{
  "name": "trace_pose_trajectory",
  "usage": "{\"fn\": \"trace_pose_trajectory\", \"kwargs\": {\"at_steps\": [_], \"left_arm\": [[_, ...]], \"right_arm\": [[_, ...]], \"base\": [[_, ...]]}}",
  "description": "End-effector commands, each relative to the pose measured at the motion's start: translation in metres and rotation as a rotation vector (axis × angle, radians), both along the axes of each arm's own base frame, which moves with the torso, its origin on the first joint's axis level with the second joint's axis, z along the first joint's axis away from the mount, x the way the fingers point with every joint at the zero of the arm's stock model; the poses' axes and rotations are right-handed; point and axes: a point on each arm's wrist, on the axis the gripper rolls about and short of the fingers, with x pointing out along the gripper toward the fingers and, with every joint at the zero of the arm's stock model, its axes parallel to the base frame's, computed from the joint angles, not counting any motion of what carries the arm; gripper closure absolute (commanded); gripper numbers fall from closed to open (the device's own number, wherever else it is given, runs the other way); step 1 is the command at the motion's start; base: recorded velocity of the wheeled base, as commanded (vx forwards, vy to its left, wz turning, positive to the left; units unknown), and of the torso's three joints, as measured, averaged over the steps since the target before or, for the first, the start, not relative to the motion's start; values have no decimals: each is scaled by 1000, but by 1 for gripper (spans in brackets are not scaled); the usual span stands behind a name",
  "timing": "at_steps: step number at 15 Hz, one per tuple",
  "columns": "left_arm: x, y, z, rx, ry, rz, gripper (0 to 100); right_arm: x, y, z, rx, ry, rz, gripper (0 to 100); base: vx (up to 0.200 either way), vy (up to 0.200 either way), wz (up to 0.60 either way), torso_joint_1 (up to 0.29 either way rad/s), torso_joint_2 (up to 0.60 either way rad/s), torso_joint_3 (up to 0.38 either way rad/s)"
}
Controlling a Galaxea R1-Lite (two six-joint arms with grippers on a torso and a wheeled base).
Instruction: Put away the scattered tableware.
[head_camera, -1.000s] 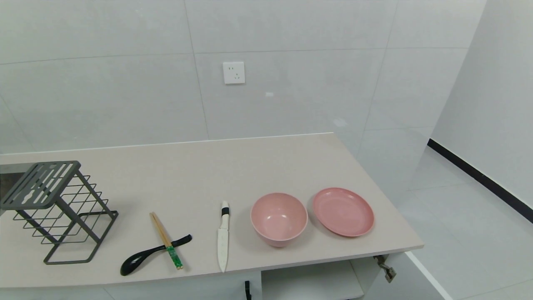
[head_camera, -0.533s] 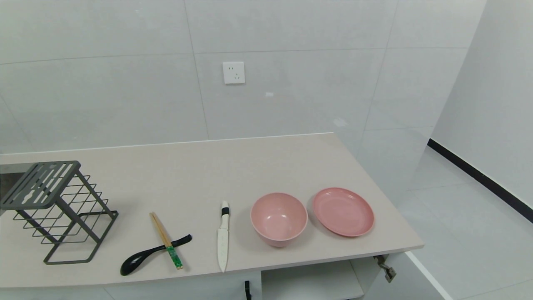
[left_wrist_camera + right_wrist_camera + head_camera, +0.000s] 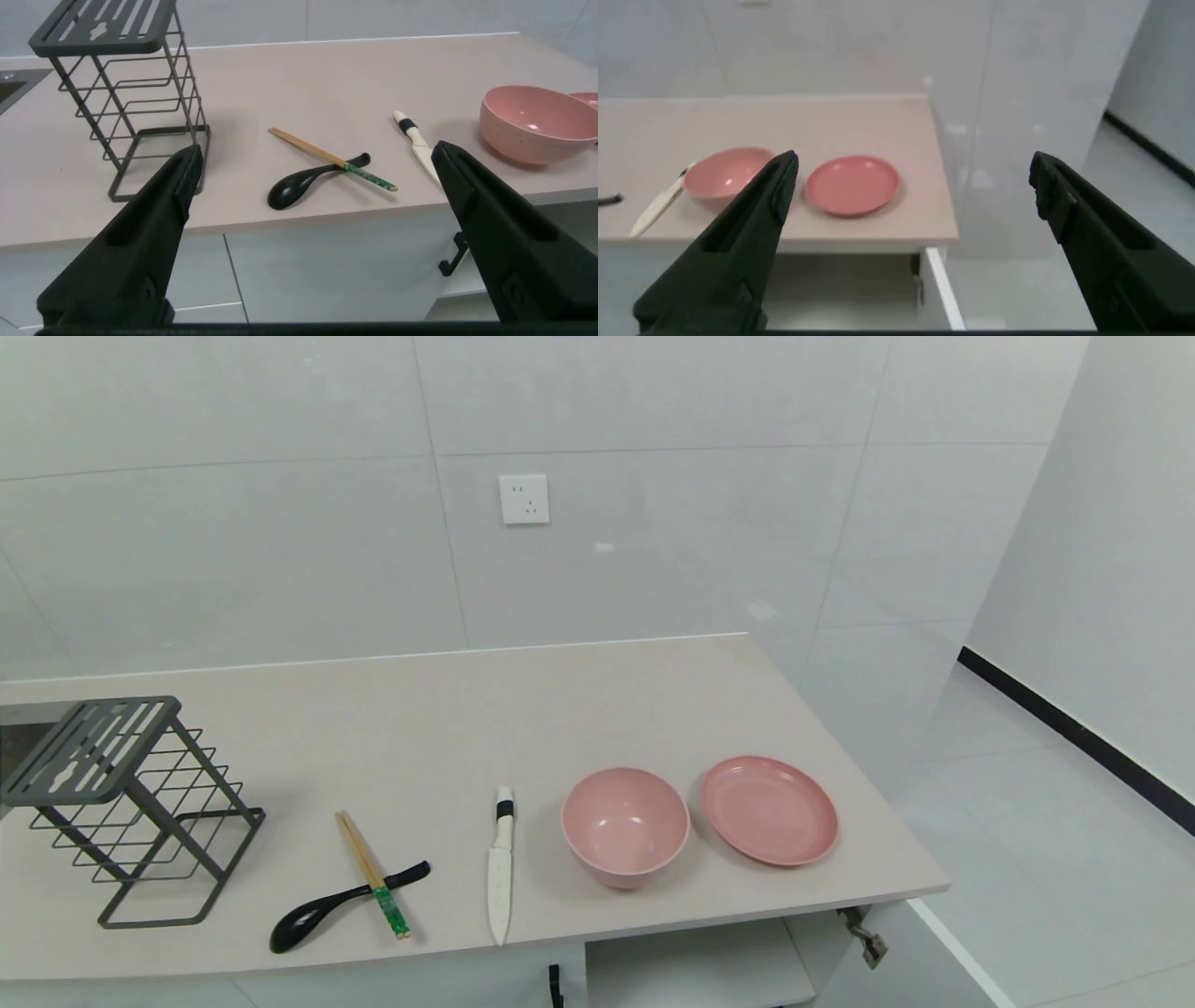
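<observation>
Ahead of the left gripper [image 3: 318,154], wooden green-tipped chopsticks [image 3: 372,875] lie across a flat black plastic spoon [image 3: 299,922], with a white knife [image 3: 500,873] lying beside them. Ahead of the right gripper [image 3: 913,163], an upright pink bowl [image 3: 625,824] sits just beside a shallow round pink plate [image 3: 769,810].

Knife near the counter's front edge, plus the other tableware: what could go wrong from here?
1. The knife lies with its blade tip at the front edge of the counter; a nudge while grasping could push it off.
2. The chopsticks lie across the black spoon's handle; lifting either may drag the other.
3. The pink bowl sits close beside the pink plate, leaving little room between them.
</observation>
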Motion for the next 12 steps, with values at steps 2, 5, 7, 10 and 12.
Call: {"fn": "trace_pose_trajectory", "kwargs": {"at_steps": [2, 5, 7, 10, 12], "left_arm": [[0, 0, 0, 0, 1, 1, 0], [0, 0, 0, 1, 1, -1, 0], [0, 0, 0, -2, 1, -1, 0], [0, 0, 0, -2, 1, -1, 0], [0, 0, 0, -2, 1, -1, 0]], "right_arm": [[50, 12, 14, -38, 350, 292, 0], [70, 17, 21, -21, 402, 370, 0], [99, 22, 18, -9, 462, 407, 0], [138, 24, 7, -27, 518, 382, 0], [170, 16, -12, -48, 525, 316, 0]], "base": [[0, 0, 0, 0, 0, 0], [0, 0, 0, 0, 0, 0], [0, 0, 0, 0, 0, 0], [0, 0, 0, 0, 0, 0], [0, 0, 0, 0, 0, 0]]}}
